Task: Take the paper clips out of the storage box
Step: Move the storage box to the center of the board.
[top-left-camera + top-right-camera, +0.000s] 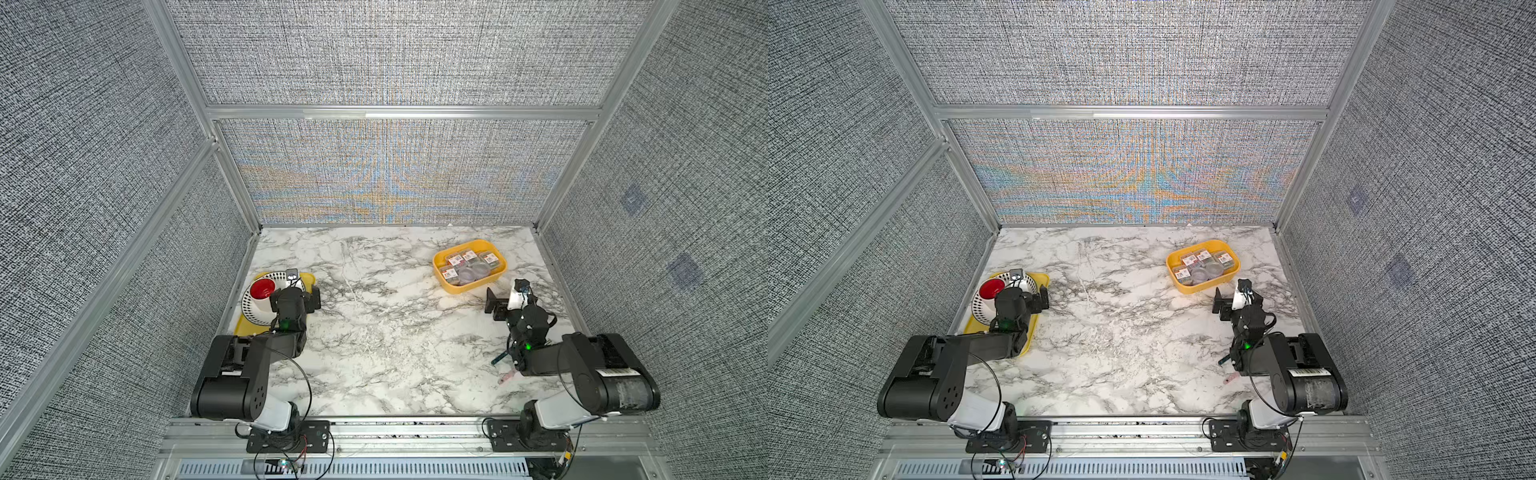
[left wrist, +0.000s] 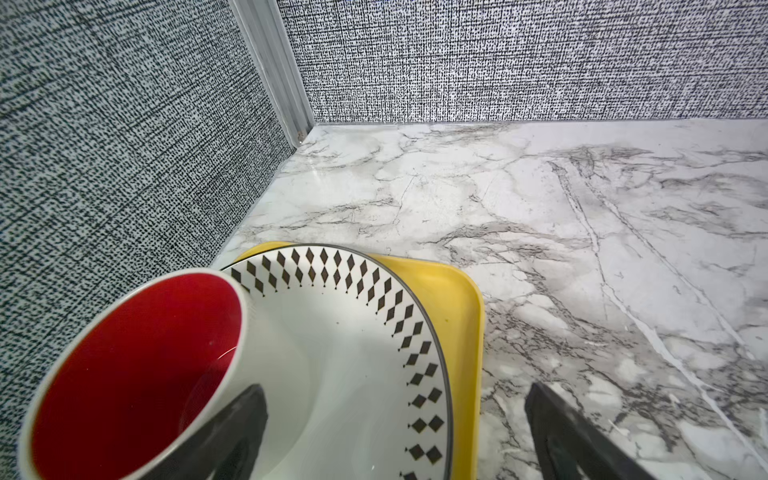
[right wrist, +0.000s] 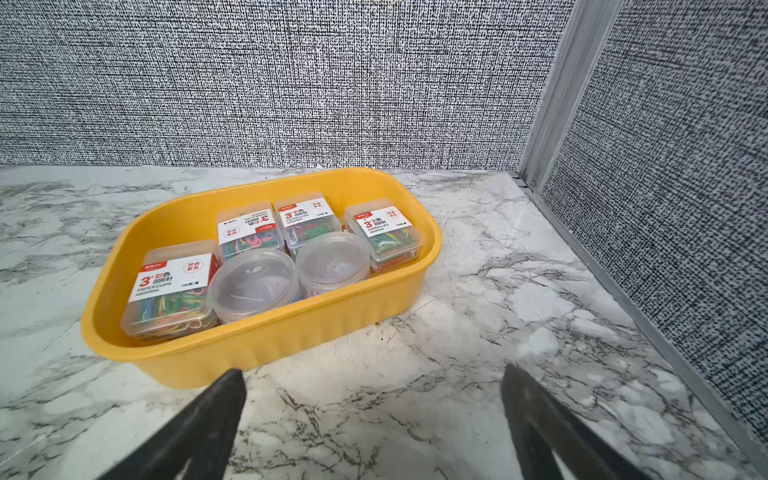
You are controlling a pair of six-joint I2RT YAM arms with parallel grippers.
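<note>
2 grippers stand with jaws spread wide and nothing between them. The right gripper hangs low over the marble table, pointed at the near long wall of the storage box, just short of it and not touching. I judge that the wide spread suits a reach over the rim onto a case or tub.

Inside the box the paper clips sit packed close. 4 labelled clear cases show on top, 1 at the end nearer the table's middle and 3 in a row along the far wall. 2 round tubs sit side by side against the near wall, closest to the right fingertips. Whatever lies beneath is hidden. None is out on the table, so the task looks unstarted.

The left gripper hovers above a patterned plate bearing a red-lined cup, on a flat yellow tray. It is well apart from the box and probably waits out of the way.
</note>
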